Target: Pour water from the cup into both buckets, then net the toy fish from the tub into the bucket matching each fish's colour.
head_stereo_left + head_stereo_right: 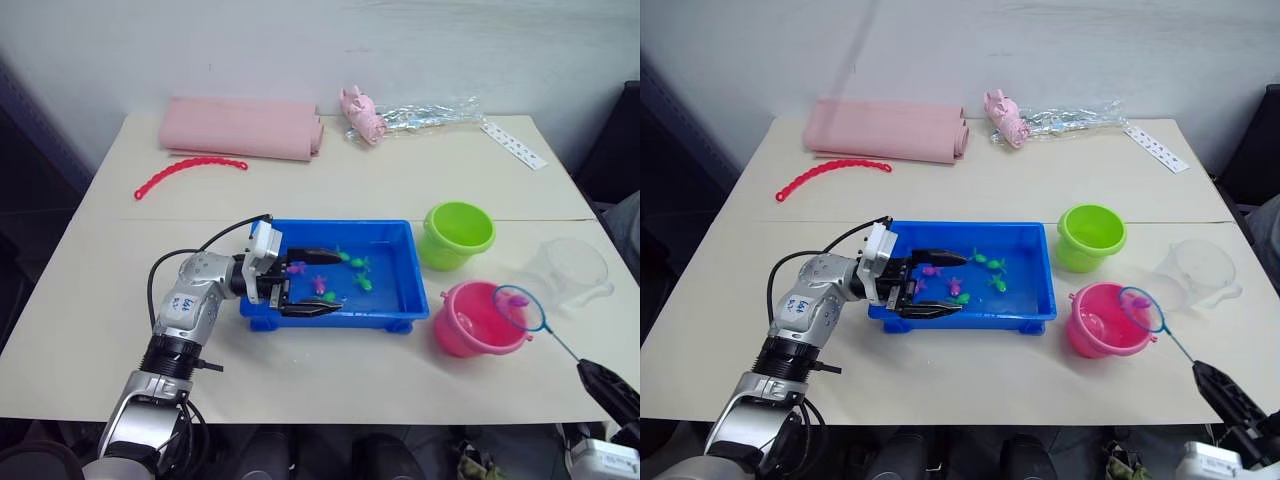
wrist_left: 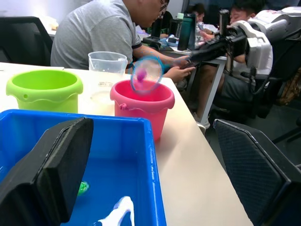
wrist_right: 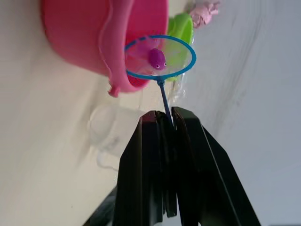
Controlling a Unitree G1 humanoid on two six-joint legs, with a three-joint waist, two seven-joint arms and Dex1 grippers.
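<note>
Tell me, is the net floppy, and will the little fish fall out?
The net is probably light and a bit bendy: its stick is very thin where the right pincer pinches it. The pink fish sits in shallow mesh above the pink bucket, so a small tilt would likely tip it out.

A folded pink cloth (image 1: 242,128) lies at the upper left of the table (image 1: 330,185), a red beaded chain (image 1: 188,172) below it, while a pale-pink pig toy (image 1: 362,115), crinkled clear wrapping (image 1: 428,113) and a white strip (image 1: 514,145) sit along the upper right.
</note>
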